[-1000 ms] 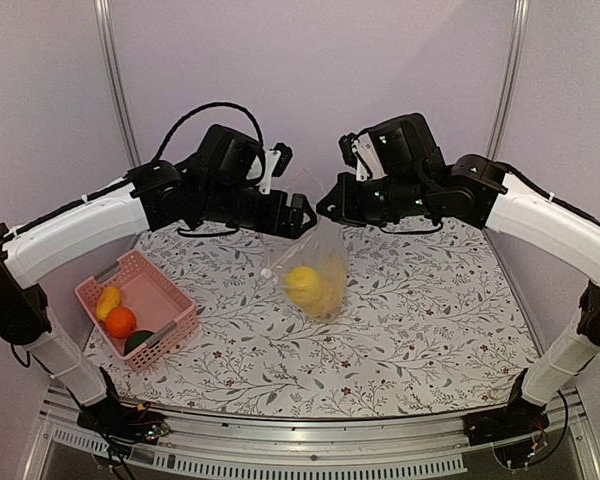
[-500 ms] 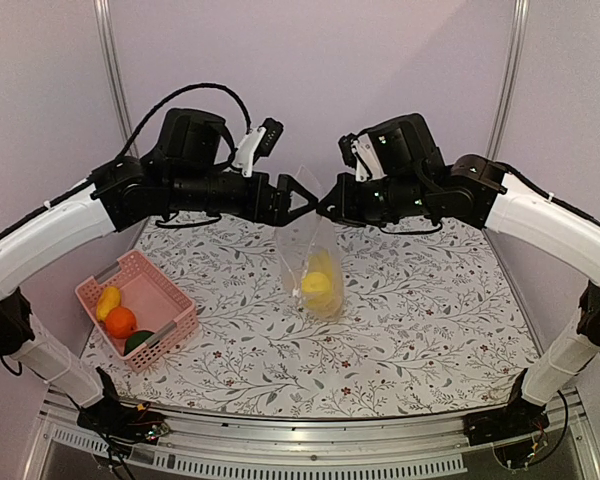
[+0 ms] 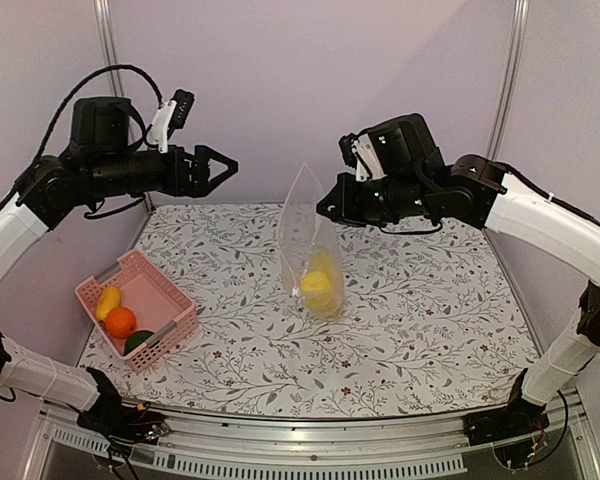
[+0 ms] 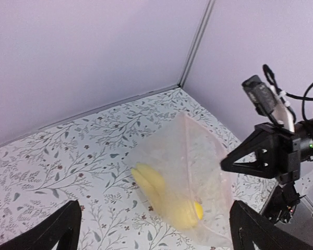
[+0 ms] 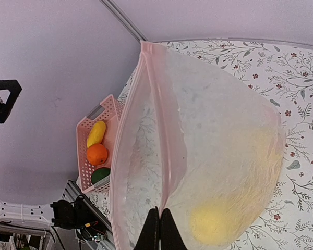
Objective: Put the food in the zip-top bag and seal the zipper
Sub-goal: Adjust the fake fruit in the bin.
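Our right claw is pinched tight on the top edge of the zip-top bag, right by the zipper. We hold it up high so the bag hangs down, and its bottom seems to rest on the table. That way the mouth points up, and fruit can drop in and not roll out. From the right wrist we see the mouth gaping a little, with the two sides of the zipper apart, so the bag is not sealed yet.

Some yellow fruits sit low in the bag, and we think their weight helps to hold it steady.

Our left claw is up in the air, well away from the bag. Its two fingers are spread wide with nothing between them. We think it is free so that it can go and fetch more food.

That food lies in the pink basket at the left of the table: a yellow piece, an orange and a dark green piece. We judge that these three must go in first, and only then can we press the zipper shut
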